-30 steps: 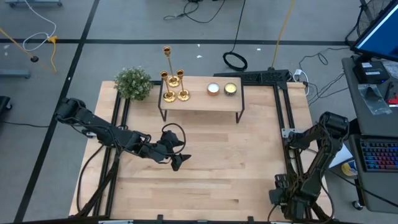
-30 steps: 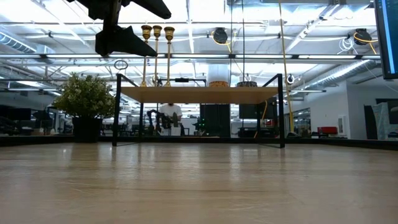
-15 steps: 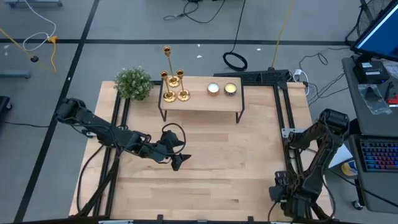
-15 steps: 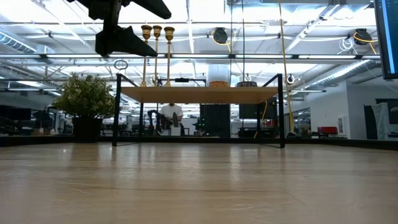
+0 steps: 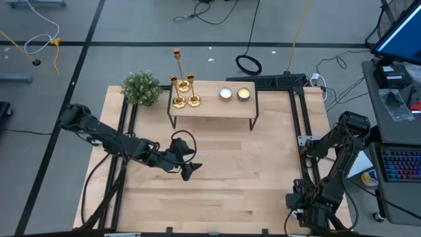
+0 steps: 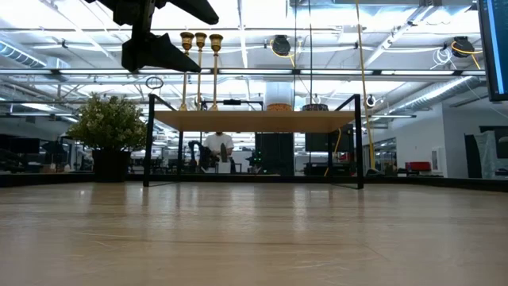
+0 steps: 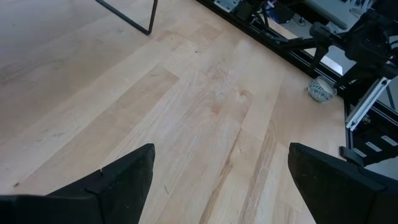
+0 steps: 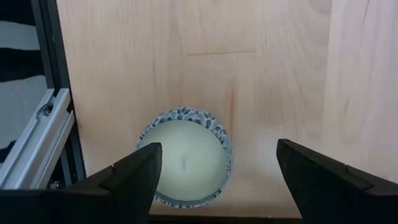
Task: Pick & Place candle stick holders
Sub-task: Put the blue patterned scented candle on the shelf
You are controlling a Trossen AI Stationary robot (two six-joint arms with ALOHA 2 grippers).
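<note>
Shiny gold metal is what you want to find first: the three tall, thin-stemmed candle stick holders [image 5: 183, 89] stand clustered at the left end of the small light-wood shelf with black metal legs [image 5: 212, 107], in the upper middle of the high view, and in the low view they rise side by side above that shelf top [image 6: 199, 70] in the upper left of the frame. You can see them upright and untouched, well apart from both grippers. On the same shelf, to the right of them, sit two short round candles, one pale and one in a golden tin [image 5: 235, 94], and a small bushy green plant [image 5: 141, 87] stands just beside the shelf's left end. Your left gripper [image 5: 185, 171] hangs over the pale wooden table [image 5: 223, 184] left of centre in the high view, nearer you than the shelf; its wrist view shows both dark fingers [image 7: 121, 183] spread wide with only bare boards between them, so it is released and holds nothing. Your right gripper [image 8: 217, 180] is down at the lower right corner of the high view, by the black frame rail; its wrist view shows its fingers parted as well, with a round pale candle in a speckled blue-grey holder [image 8: 185, 163] lying on the wood between and beyond them, not clasped.
</note>
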